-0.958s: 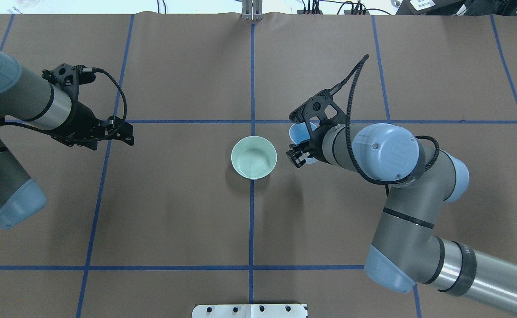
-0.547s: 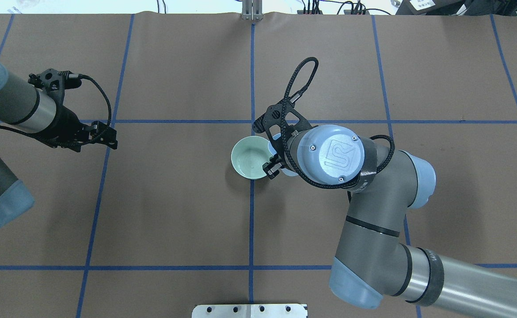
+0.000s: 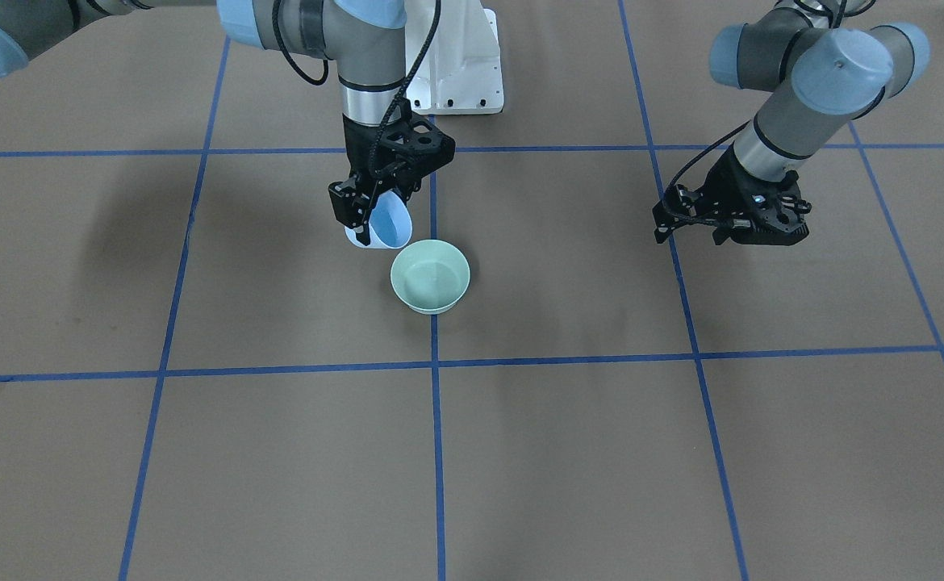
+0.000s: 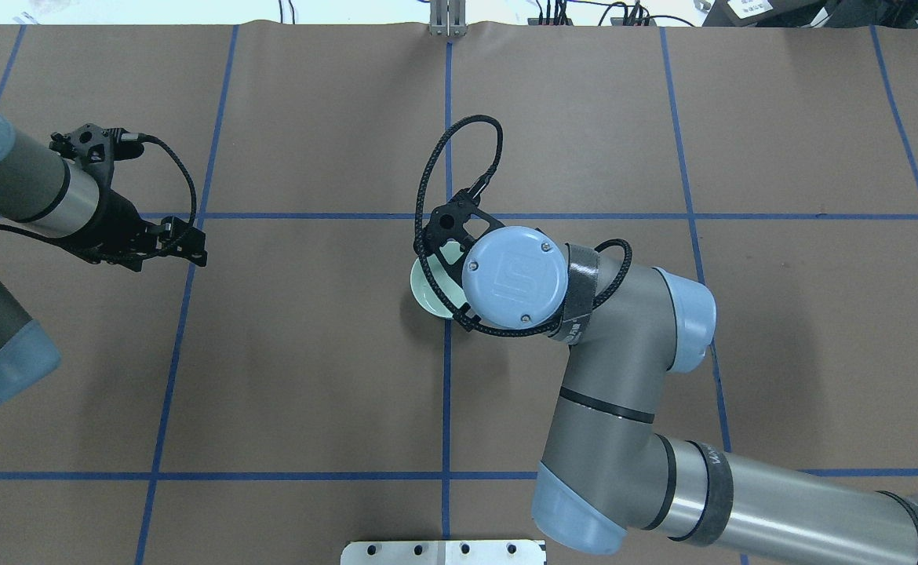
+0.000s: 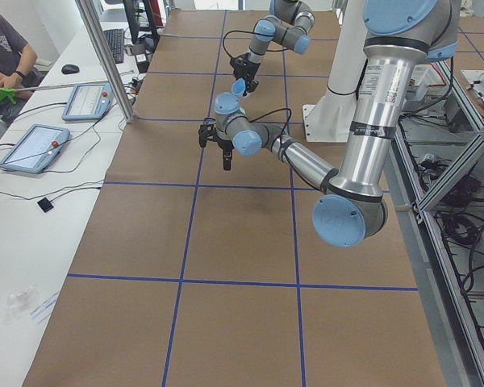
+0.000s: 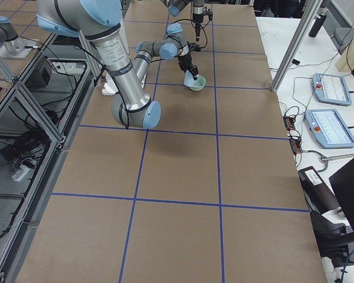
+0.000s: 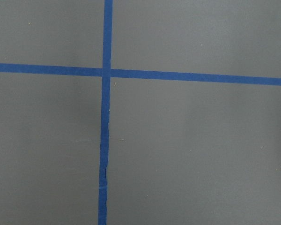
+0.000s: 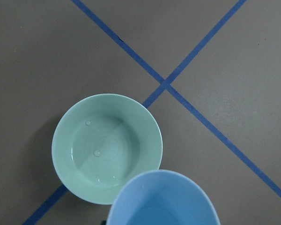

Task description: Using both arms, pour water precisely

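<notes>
The right gripper is closed on the wall of a pale blue cup and holds it tilted, mouth leaning to the robot's left but still partly up. The green bowl stands just beyond that mouth, a little to the robot's left. In the right wrist view the lip of the cup overlaps the near rim of the bowl, so the pouring edge looks to sit right over the rim rather than over the middle. The next move probably turns on that: nudge the lip further over the bowl, then tip along the line from cup to bowl

The water shows only as faint rings and a few beads on the floor of the bowl. Whether any is left in the cup I cannot tell

The right arm is by far the nearer. The left arm is well apart on its own side. The left gripper hangs over bare table with nothing in it, and it is wide open

The bowl sits on a tape line near a crossing, far from every table edge, with open room on all sides
</notes>
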Available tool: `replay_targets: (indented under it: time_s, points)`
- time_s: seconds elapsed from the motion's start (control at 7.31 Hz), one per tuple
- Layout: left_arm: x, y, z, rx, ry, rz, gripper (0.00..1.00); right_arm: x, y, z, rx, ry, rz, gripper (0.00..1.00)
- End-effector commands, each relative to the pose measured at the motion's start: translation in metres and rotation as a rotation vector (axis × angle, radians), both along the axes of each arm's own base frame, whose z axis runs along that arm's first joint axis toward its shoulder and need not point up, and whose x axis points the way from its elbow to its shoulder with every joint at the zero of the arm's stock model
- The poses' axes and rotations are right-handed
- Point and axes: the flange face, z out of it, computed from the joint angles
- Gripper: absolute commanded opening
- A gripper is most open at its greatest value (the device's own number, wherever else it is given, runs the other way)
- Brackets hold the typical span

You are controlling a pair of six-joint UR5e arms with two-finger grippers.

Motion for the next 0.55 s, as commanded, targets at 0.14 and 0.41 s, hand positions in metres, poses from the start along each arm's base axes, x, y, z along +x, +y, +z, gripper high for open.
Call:
replay_targets:
  time_s: [0.14,0.41]
  points:
    - [0.001,0.0,-0.001,0.0,0.002,-0.002,1.0,-0.024,-0.001,-0.001,0.051,0.104,-0.023,0.51]
    - [0.001,-0.001,-0.002,0.001,0.003,-0.002,1.0,-0.029,-0.007,-0.011,0.074,0.178,-0.033,0.51]
